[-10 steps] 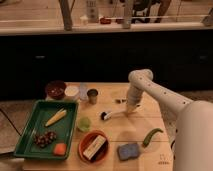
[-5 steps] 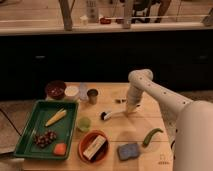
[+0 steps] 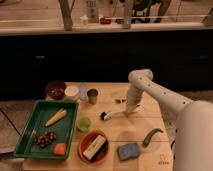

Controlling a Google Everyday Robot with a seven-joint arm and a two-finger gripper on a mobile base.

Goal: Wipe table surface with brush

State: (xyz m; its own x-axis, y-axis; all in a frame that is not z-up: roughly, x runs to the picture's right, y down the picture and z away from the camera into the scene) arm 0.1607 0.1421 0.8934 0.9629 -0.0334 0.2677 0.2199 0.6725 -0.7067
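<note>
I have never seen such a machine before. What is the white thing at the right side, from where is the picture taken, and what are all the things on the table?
The white thing is a robot arm on a mobile base. One camera looks down on the table surface from above; its mounting is not known. The arm reaches down to the table, and its gripper is at the white handle of the brush, whose dark head rests on the wood. Also there: a green tray with corn and grapes, a dark bowl, a metal cup, a small green cup, an orange bowl, a blue sponge and a green pepper.
</note>
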